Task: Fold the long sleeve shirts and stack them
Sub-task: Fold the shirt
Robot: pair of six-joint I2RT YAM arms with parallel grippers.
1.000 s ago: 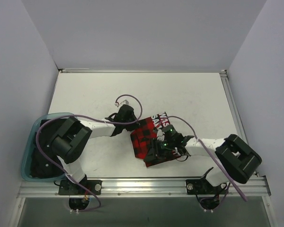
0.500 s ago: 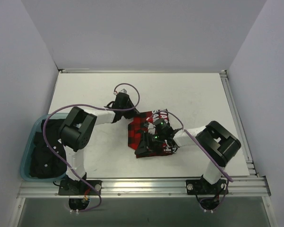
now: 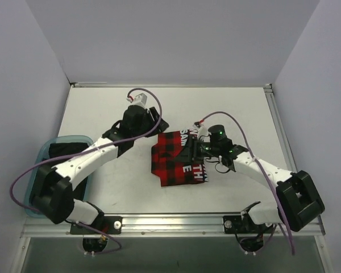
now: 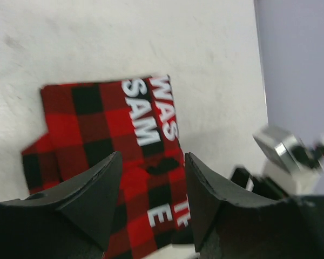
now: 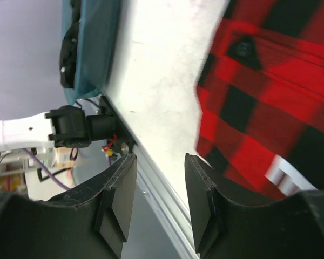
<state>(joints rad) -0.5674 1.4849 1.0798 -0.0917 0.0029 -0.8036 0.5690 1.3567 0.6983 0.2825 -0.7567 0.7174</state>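
Flannel shirt (image 3: 176,162) lies partly folded on the bench (image 3: 102,114); folding looks unfinished. Left end effector (image 4: 152,159) and right end effector (image 5: 159,157) hover parted and empty. More folding likely calls for a grip on its edge.

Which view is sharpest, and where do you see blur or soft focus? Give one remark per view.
Top external: evenly lit and sharp, the flannel shirt showing crisp checks and legible lettering. Left wrist: lettering readable but slightly soft, its own jaws dark and out of focus. Right wrist: the shirt's checks smeared by blur, the teal bin clearer.
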